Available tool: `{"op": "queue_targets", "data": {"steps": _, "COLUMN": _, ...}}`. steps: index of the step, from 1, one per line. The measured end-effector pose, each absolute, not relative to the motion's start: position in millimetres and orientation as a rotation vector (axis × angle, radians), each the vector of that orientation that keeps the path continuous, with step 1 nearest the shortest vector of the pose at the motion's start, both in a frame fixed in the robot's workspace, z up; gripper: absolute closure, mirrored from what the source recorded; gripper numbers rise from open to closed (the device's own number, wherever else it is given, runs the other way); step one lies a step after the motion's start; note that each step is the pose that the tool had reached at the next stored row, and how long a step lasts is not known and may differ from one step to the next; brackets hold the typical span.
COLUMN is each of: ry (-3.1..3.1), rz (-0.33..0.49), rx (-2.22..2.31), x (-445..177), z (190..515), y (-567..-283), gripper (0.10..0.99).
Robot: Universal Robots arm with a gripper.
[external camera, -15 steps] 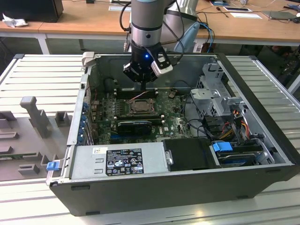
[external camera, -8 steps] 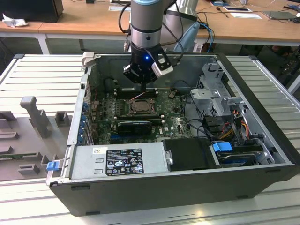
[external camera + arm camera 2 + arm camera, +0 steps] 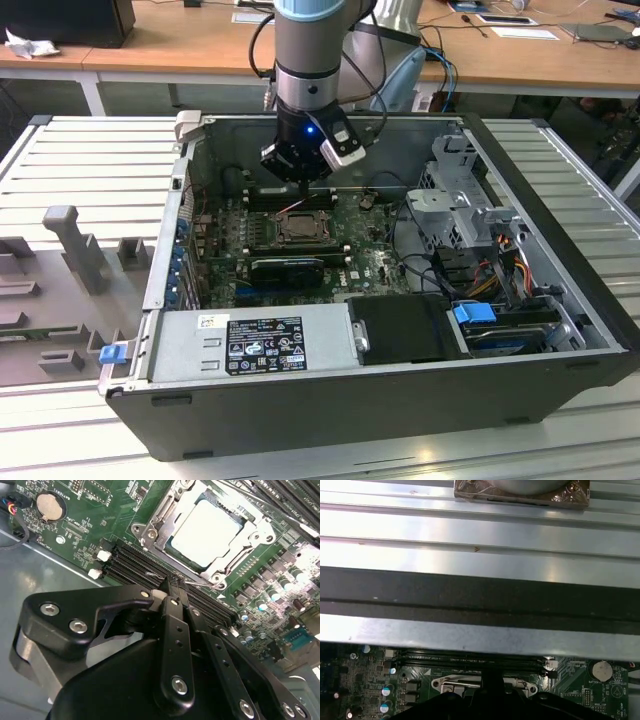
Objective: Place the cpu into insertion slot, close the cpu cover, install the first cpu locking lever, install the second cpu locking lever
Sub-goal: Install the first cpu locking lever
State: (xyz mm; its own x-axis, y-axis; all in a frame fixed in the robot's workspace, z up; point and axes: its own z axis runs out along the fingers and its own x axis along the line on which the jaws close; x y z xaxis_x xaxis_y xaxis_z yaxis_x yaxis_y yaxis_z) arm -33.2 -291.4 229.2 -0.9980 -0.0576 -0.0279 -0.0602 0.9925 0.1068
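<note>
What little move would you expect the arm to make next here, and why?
Probably a small push on the thin wire lever to seat it. The cpu already lies in the insertion slot, the cpu cover looks closed over its edges, and the gripper, fingers together, sits right at that lever beside the slot.

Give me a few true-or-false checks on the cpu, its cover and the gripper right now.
1. The cpu sits in the insertion slot. True.
2. The cpu cover stands raised. False: it lies flat around the cpu.
3. The gripper hovers over the power supply. False: it is at the memory slots beside the insertion slot.
4. A coin cell sits on the green board. True.
</note>
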Motion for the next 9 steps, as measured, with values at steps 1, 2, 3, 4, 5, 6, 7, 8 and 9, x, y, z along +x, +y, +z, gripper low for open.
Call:
{"op": "queue_targets", "data": {"steps": 1, "ry": 3.111, "rz": 0.168, "rx": -0.092, "x": -33, "z": 229, "y": -291, "gripper": 0.98}}
{"op": "queue_targets", "data": {"steps": 2, "ry": 3.111, "rz": 0.168, "rx": -0.092, "x": -33, "z": 229, "y": -291, "gripper": 0.98}}
{"op": "queue_targets", "data": {"steps": 3, "ry": 3.111, "rz": 0.168, "rx": -0.092, "x": -33, "z": 228, "y": -290, "gripper": 0.98}}
{"op": "queue_targets", "data": {"steps": 4, "ry": 3.111, "rz": 0.168, "rx": -0.092, "x": -32, "z": 228, "y": -290, "gripper": 0.98}}
{"op": "queue_targets", "data": {"steps": 5, "ry": 3.111, "rz": 0.168, "rx": -0.092, "x": -31, "z": 226, "y": -290, "gripper": 0.98}}
{"op": "queue_targets", "data": {"steps": 6, "ry": 3.111, "rz": 0.168, "rx": -0.092, "x": -30, "z": 223, "y": -290, "gripper": 0.98}}
{"op": "queue_targets", "data": {"steps": 7, "ry": 3.111, "rz": 0.167, "rx": -0.093, "x": -29, "z": 220, "y": -290, "gripper": 0.98}}
{"op": "queue_targets", "data": {"steps": 8, "ry": 3.111, "rz": 0.167, "rx": -0.094, "x": -28, "z": 219, "y": -290, "gripper": 0.98}}
{"op": "queue_targets", "data": {"steps": 9, "ry": 3.111, "rz": 0.166, "rx": -0.094, "x": -27, "z": 218, "y": -290, "gripper": 0.98}}
